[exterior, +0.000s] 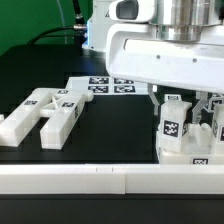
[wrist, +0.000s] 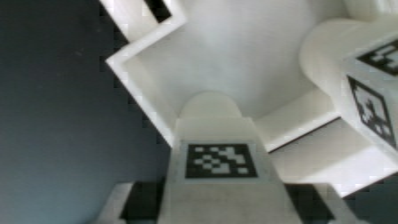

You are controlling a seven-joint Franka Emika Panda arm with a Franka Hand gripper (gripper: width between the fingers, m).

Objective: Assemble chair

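Note:
My gripper (exterior: 180,108) hangs low at the exterior view's right and is shut on a white tagged chair bar (exterior: 171,124). It holds the bar upright against the partly built chair body (exterior: 190,150). In the wrist view the bar (wrist: 221,150) fills the gap between my dark pads (wrist: 153,202), with my gripper (wrist: 221,208) closed on it. The broad white seat block (wrist: 231,60) lies beyond it. Another tagged piece (wrist: 370,92) stands beside it. Loose white chair pieces (exterior: 45,112) lie at the exterior view's left.
The marker board (exterior: 105,85) lies flat at the back of the black table. A long white rail (exterior: 100,180) runs along the front edge. Green wall and cables are behind.

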